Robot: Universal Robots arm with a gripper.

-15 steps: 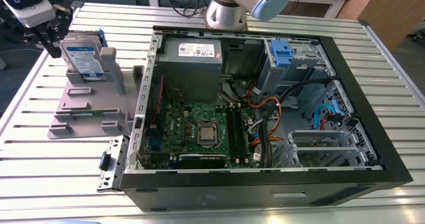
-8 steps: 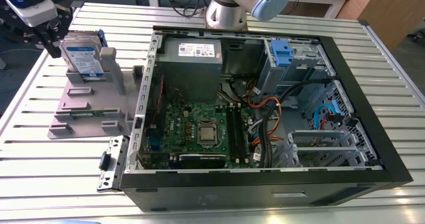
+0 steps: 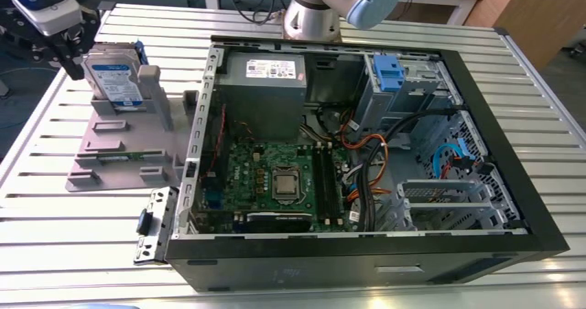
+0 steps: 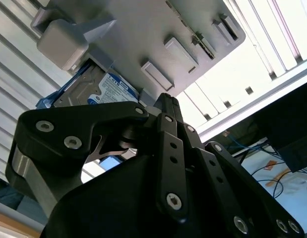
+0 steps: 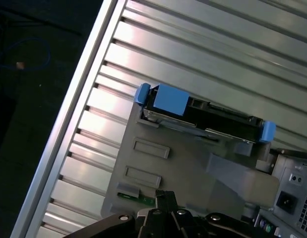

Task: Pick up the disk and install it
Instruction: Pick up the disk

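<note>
The disk [image 3: 114,82] stands on edge in a grey stand [image 3: 119,151] at the exterior view's left, beside the open computer case [image 3: 476,117]. Its white and blue label faces the camera, and blue bracket tabs show behind it. My gripper [image 3: 66,60] hangs just to the exterior view's left of the disk's top, apart from it, with nothing between its fingers. In the first wrist view the disk [image 5: 208,116] appears edge-on with blue bracket ends, beyond the shut gripper [image 5: 163,201]. The second wrist view has the disk's label [image 4: 101,89] behind the gripper [image 4: 165,101].
Inside the case, a grey metal box with a white sticker [image 3: 265,72] sits at the back. A blue plastic clip [image 3: 389,72] sits in the drive bay, with cables and the motherboard [image 3: 274,178] below it. The arm's base [image 3: 316,14] stands behind the case on the slatted table [image 3: 55,213].
</note>
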